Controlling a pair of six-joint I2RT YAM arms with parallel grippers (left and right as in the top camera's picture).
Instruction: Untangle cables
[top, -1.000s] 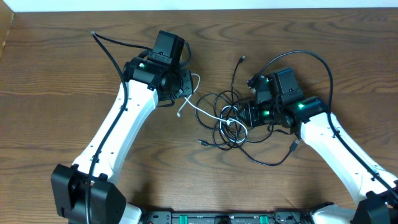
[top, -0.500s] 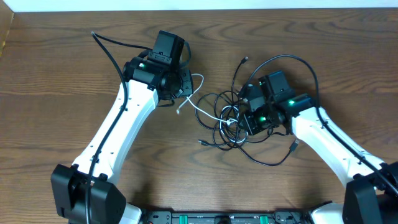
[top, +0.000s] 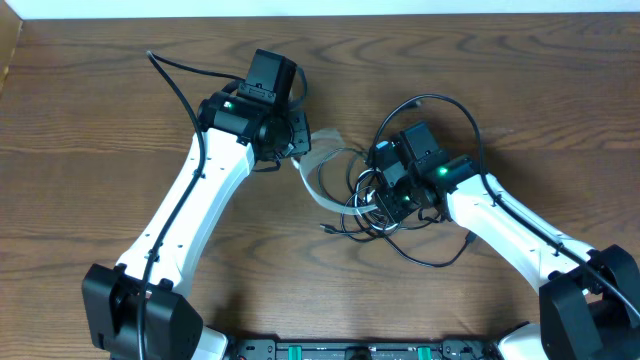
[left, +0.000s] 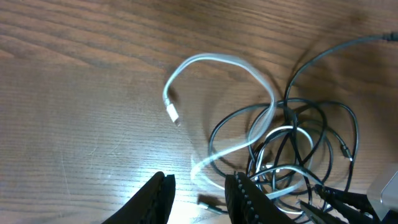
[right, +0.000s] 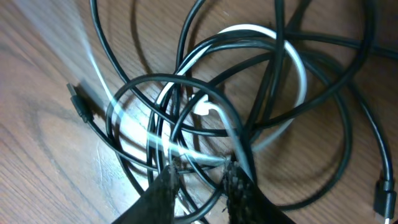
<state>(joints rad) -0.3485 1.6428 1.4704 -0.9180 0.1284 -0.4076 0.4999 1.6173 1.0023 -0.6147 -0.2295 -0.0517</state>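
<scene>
Cables (top: 352, 215) are lying in one loose knot on the tabletop (top: 90, 120). They are looking light, limp and slick, so tugging any loop is likely dragging the whole knot. The white cable (left: 217, 62), trailing out of the knot to a free plug (left: 172, 113), is offering the best hold. The right wrist view is showing the right hand (right: 200, 177) straddling crossed strands of the knot; I cannot tell whether it is pinching them. The left wrist view is showing the left hand (left: 198, 183) standing open and empty beside the knot.
</scene>
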